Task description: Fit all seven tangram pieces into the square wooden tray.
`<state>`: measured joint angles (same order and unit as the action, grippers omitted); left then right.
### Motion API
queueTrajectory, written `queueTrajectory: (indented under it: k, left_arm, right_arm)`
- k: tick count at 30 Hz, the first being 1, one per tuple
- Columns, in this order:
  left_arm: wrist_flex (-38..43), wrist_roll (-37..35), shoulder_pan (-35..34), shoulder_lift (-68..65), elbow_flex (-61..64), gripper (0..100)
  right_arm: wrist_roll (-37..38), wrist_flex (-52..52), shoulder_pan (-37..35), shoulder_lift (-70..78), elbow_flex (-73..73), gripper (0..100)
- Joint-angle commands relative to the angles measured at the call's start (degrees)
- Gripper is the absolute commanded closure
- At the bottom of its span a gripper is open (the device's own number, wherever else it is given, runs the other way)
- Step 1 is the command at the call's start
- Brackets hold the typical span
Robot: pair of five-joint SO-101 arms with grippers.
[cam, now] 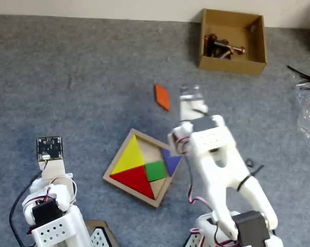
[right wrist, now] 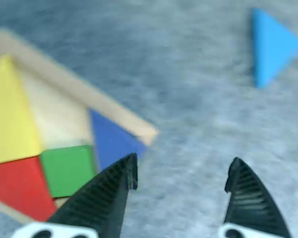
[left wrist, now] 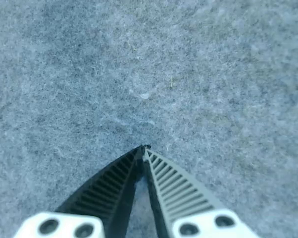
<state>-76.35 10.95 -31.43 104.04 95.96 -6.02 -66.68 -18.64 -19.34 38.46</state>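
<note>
Progress: six tangram pieces counted.

- wooden tray [cam: 117,155] sits turned corner-up on the grey tabletop [cam: 67,77], a little toward 6 o'clock from centre.
- Seated flat inside: yellow triangle [cam: 130,154] on the 10 o'clock side, red triangle [cam: 134,179] at 7 o'clock, green square [cam: 155,171] touching both near the middle.
- dark blue triangle [cam: 171,161] is at the tray's 3 o'clock corner. It seems to ride over the rim instead of lying flat, but I cannot tell for sure.
- Bare wood shows between 12 and 2 o'clock, with a sliver at 5 o'clock.
- Loose on the tabletop: orange parallelogram [cam: 162,96] at 12 o'clock from the tray, well apart from it, and light blue triangle [right wrist: 270,45] beyond the tray corner.

Judgement: roughly half done. The dark blue piece likely needs reseating, and the loose pieces still have to go in.

Other container: cardboard box [cam: 232,41] at 1 o'clock, far edge, holding copper-coloured objects [cam: 222,47].

Right end effector [right wrist: 183,163]: fingers apart and holding nothing, above the tray's 3 o'clock corner. Left end effector [left wrist: 145,148]: fingertips together, over bare tabletop at 8 o'clock from the tray.
</note>
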Motion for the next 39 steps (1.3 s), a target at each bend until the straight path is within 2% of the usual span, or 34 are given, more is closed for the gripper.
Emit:
queueTrajectory:
  k: [1,5,11,14,26,32,39]
  left_arm:
    - [-0.26,-0.53,0.84,0.31,1.19,99]
    - [-0.26,-0.53,0.84,0.31,1.19,99]
    - [-0.26,-0.53,0.84,0.31,1.19,99]
    - [-0.26,-0.53,0.84,0.31,1.19,99]
    - [-0.26,-0.53,0.84,0.31,1.19,99]
    - [-0.26,-0.53,0.84,0.31,1.19,99]
    - [-0.26,-0.53,0.84,0.31,1.19,99]
  right_arm:
    - [5.80,-0.75,3.56,-2.33,-3.47,79.4]
    - [8.97,2.24,3.47,-2.24,-2.51,92.6]
    - [9.23,2.95,3.65,-2.24,0.66,94.5]
    - [9.23,5.14,3.47,-2.33,3.30,99.5]
    - [9.32,5.67,3.38,-2.33,4.79,98.8]
    - [9.23,12.18,1.71,-2.33,9.71,98.8]
    - [9.23,12.97,0.04,-2.33,10.77,98.8]
